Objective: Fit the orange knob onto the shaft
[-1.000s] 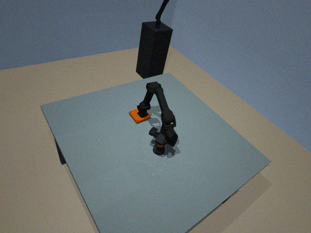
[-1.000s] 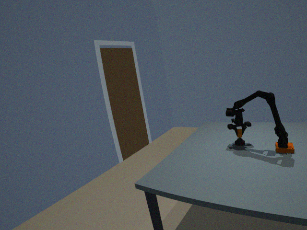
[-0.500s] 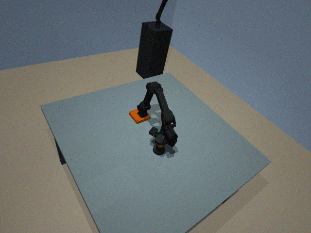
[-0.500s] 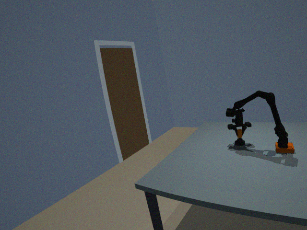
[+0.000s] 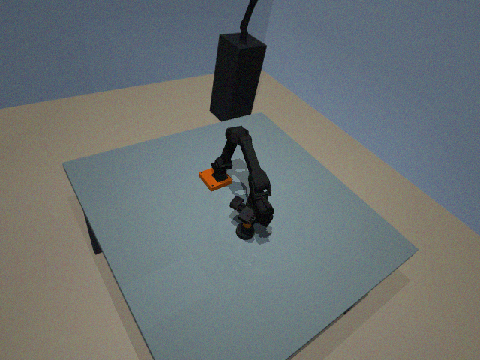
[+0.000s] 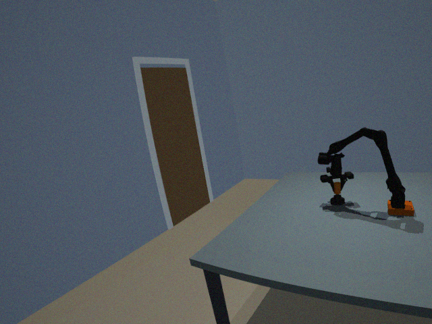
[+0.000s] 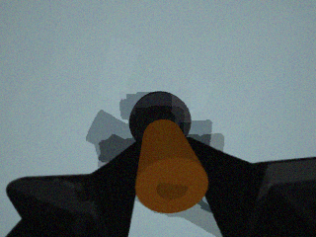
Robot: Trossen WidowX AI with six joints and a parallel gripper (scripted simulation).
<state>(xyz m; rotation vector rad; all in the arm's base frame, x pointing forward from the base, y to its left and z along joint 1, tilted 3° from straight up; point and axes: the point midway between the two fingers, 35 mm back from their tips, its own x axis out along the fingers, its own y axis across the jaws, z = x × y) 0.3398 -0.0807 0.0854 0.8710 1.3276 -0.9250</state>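
Observation:
My gripper (image 5: 247, 220) (image 6: 337, 188) (image 7: 163, 142) is shut on the orange knob (image 5: 246, 224) (image 6: 337, 187) (image 7: 168, 163) and holds it upright, straight above the dark round pedestal (image 5: 244, 232) (image 6: 337, 200) (image 7: 160, 111). In the wrist view the knob covers the middle of the pedestal, so the shaft is hidden. In the exterior view the knob's lower end is close above the pedestal; I cannot tell whether it sits on the shaft.
The arm stands on an orange base plate (image 5: 211, 182) (image 6: 401, 210) on the grey-blue table (image 5: 193, 271) (image 6: 296, 251). A tall black box (image 5: 237, 75) stands on the floor behind the table. A brown door (image 6: 172, 139) is far off.

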